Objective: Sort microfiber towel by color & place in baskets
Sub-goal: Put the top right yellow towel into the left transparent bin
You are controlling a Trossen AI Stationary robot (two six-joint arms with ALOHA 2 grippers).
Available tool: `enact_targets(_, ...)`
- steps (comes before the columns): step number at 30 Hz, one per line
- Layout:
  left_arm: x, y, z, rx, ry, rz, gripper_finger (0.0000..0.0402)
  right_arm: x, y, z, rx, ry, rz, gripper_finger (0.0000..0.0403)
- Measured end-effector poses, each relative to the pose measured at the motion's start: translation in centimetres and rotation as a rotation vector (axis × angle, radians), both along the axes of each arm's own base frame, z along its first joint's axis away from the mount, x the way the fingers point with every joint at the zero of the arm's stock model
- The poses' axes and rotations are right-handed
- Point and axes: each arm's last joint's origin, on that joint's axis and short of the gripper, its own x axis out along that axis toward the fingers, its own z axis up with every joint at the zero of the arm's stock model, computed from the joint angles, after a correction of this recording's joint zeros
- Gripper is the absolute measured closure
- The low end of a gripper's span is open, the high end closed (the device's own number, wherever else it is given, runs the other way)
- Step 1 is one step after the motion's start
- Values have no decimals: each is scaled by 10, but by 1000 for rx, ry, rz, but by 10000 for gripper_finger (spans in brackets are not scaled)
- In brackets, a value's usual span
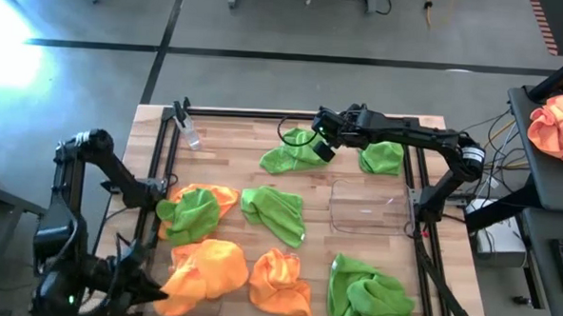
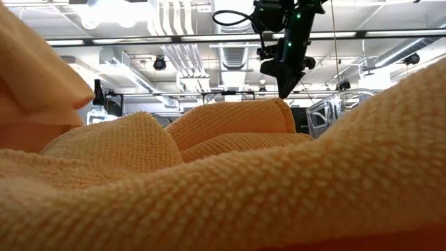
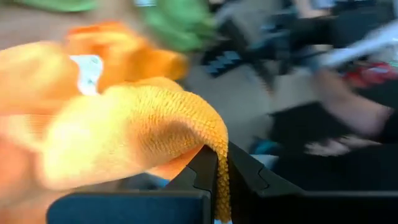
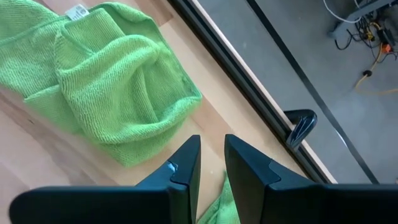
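Note:
My left gripper (image 1: 162, 284) is at the table's near left corner, shut on an orange towel (image 1: 202, 269), which fills the low view (image 2: 230, 181). My right gripper (image 1: 325, 147) hangs over the far middle beside a green towel (image 4: 112, 81). Its fingers stand a little apart, with bare wood showing between the tips. A see-through basket (image 1: 370, 205) stands right of centre and also shows in the low view (image 2: 334, 110). More green towels (image 1: 274, 211) and orange towels (image 1: 281, 284) lie spread on the wood. My left gripper pinches a fold of the orange towel (image 3: 219, 149) between its two fingers. The cloth bulges up over the fingertips (image 3: 205, 163), and a thin edge runs down between them. I cannot tell whether the towel is clear of the table.
An orange and a green towel (image 1: 198, 212) lie heaped at the left, with green towels at the near right (image 1: 371, 295) and far right (image 1: 381, 158). A small clear bottle (image 1: 189, 133) stands at the far left. A dark rail (image 4: 249, 81) edges the table. A peach cloth (image 1: 559, 127) lies off the table.

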Motion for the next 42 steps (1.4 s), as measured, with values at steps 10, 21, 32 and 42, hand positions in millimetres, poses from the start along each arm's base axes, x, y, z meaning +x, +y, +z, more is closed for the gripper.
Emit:
enact_targets(10, -11, -12, -32, 155, 429, 254, 399, -1, 16, -3, 88, 19, 3, 330)
enact_targets(21, -2, -26, -41, 196, 418, 285, 399, 1, 28, -4, 97, 40, 38, 329)
enact_targets(32, 6, -25, -35, 133, 413, 297, 358, 1, 28, -4, 94, 51, 55, 333)
enact_targets(42, 10, -28, -34, 108, 407, 280, 280, 1, 28, -4, 88, 67, 84, 328)
